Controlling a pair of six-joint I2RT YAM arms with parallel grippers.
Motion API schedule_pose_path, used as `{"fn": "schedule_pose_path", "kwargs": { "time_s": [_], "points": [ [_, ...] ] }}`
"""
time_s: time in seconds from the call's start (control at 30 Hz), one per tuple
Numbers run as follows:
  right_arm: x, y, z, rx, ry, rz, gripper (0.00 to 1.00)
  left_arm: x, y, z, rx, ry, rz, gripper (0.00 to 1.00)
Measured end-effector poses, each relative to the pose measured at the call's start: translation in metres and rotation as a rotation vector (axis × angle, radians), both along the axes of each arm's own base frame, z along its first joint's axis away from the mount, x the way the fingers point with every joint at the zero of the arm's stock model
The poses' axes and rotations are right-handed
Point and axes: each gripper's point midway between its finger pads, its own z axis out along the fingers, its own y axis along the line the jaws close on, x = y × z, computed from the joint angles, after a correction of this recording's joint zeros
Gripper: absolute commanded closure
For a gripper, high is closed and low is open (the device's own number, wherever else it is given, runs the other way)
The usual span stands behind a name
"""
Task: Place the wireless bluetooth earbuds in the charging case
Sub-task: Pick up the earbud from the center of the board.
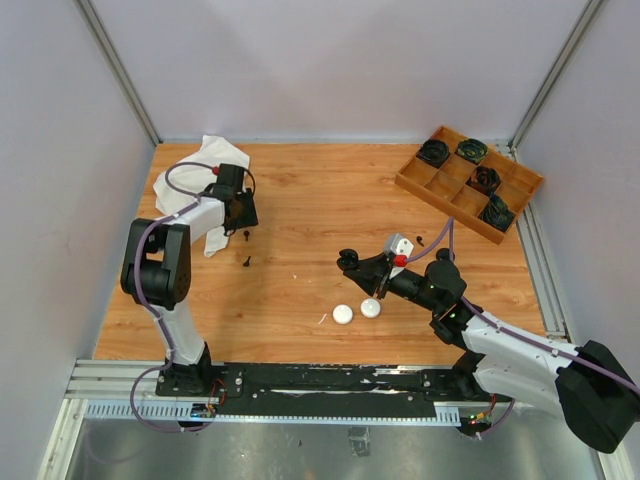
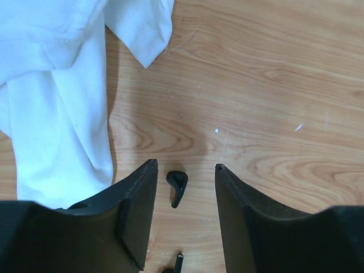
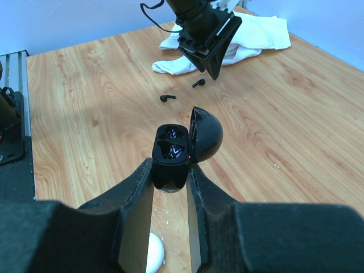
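Observation:
A black earbud lies on the wood between the fingers of my left gripper, which is open and touches nothing. A second black earbud lies just nearer the wrist. Both earbuds sit below the left gripper in the top view. My right gripper is shut on a black charging case, held above the table with its lid flipped open and two empty sockets showing. In the top view this case is near the table's middle.
A crumpled white cloth lies at the back left, right beside the left gripper. Two round white cases sit under the right arm. A wooden divided tray with several dark coiled cables stands at the back right.

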Motion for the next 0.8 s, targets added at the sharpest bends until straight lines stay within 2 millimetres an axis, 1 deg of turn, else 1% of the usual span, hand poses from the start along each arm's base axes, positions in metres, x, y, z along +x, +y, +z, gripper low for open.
{"fn": "schedule_pose_path", "kwargs": {
  "time_s": [0.13, 0.23, 0.8],
  "points": [
    [0.0, 0.0, 0.0, 0.0, 0.0, 0.0, 0.97, -0.002, 0.0, -0.015, 0.01, 0.065, -0.028, 0.59],
    [0.0, 0.0, 0.0, 0.0, 0.0, 0.0, 0.97, -0.005, 0.0, -0.023, 0.02, 0.099, -0.044, 0.61],
    [0.0, 0.0, 0.002, 0.005, -0.005, 0.0, 0.97, -0.012, 0.003, -0.024, 0.05, 0.151, -0.073, 0.62]
  ]
}}
